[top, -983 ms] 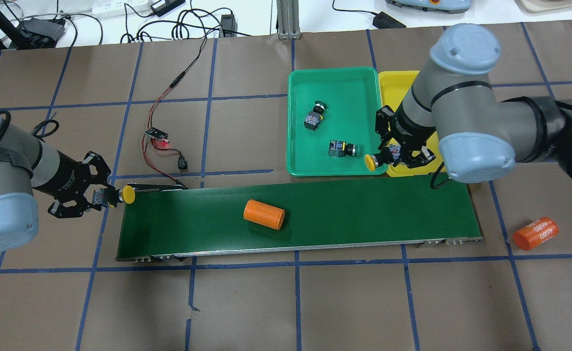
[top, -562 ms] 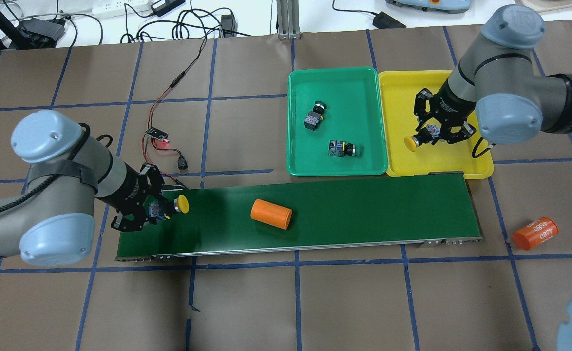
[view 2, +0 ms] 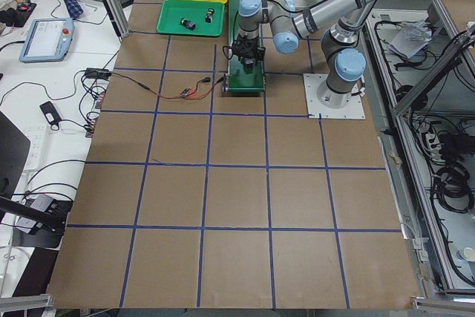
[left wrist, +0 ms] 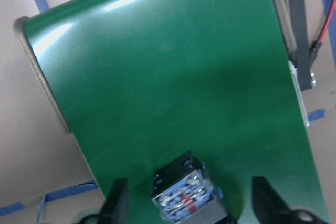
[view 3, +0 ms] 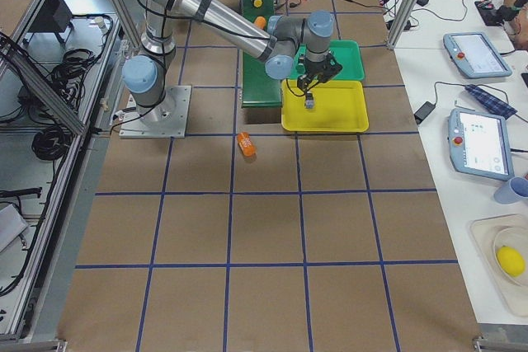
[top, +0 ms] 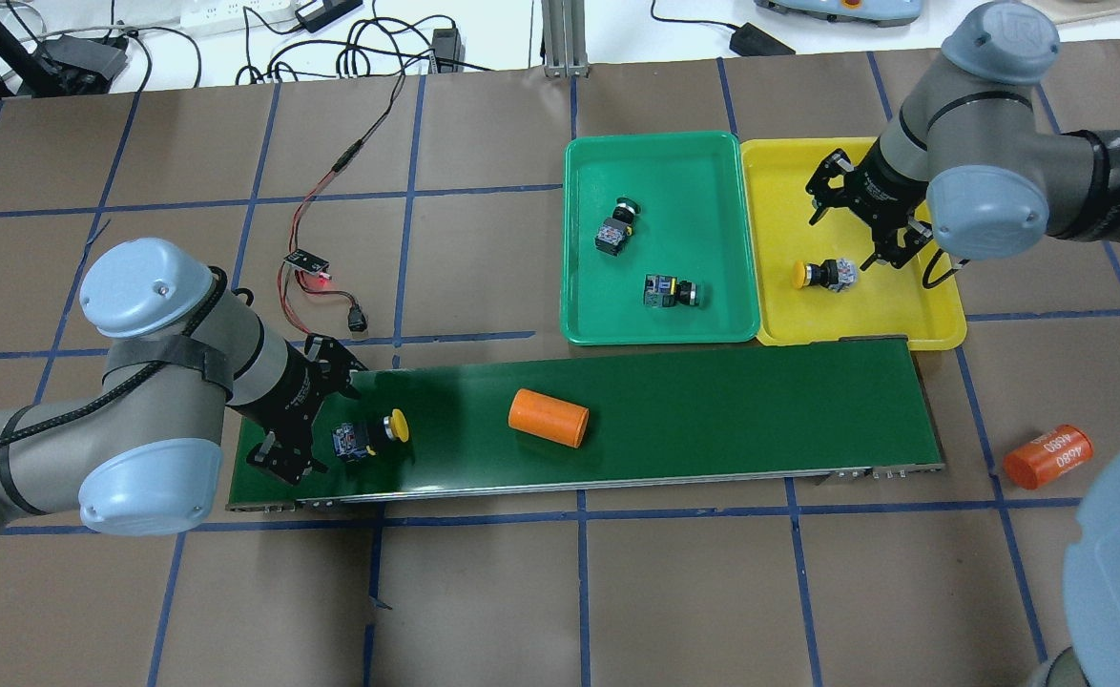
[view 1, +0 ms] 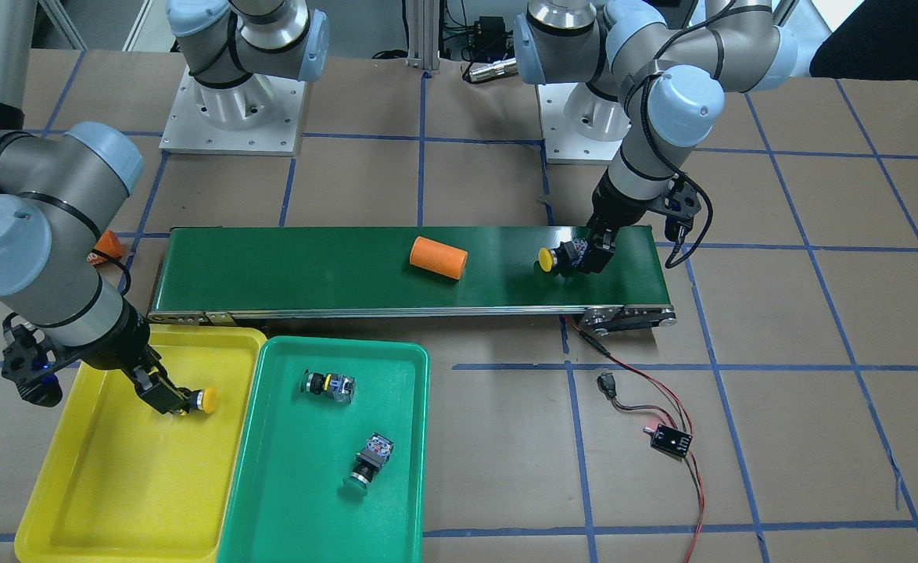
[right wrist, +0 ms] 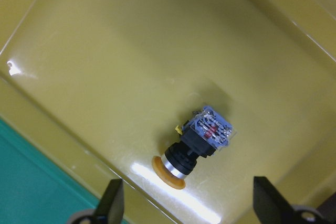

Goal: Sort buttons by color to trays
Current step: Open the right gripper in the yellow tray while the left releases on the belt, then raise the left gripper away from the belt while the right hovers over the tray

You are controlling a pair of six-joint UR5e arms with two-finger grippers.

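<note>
The table (top: 484, 592) was covered in brown sheets with blue tape lines (top: 581, 572); a white bench (top: 636, 38) with cables (top: 379, 33) stood beside it.

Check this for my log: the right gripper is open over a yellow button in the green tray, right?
Wrong tray: the overhead view shows the yellow button in the yellow tray, with the right gripper open over it.

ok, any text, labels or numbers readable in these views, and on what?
"4680", white print, twice, on the orange plastic cylinder lying on the brown table, off the dark-green conveyor belt.
Embossed logo on the right arm's grey-blue joint cap: too blurred to read.
Label on the yellow-capped push-button's contact block, in the yellow plastic tray: too small to read.
Nothing else legible.
</note>
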